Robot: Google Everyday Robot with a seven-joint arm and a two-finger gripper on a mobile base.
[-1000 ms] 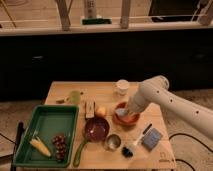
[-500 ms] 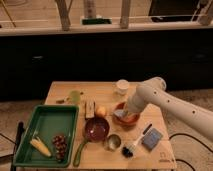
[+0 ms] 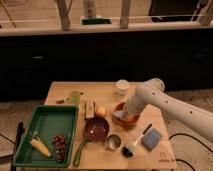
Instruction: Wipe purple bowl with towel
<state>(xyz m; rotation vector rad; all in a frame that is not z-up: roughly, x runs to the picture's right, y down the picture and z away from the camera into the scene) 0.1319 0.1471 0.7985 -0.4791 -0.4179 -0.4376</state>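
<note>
The gripper (image 3: pixel 124 116) is lowered into the round orange bowl (image 3: pixel 131 120), at 2 o'clock from the glossy purple bowl (image 3: pixel 96 129), jaws shut; whether it is holding the grey-blue towel (image 3: pixel 119 116) cannot be told.

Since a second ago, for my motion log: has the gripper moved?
No: the gripper stays down in the orange bowl, beside the purple bowl.

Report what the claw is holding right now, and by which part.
Cannot be told. The claw is down inside the orange bowl, where something pale is at its tips; whether it grips that is not visible.
</note>
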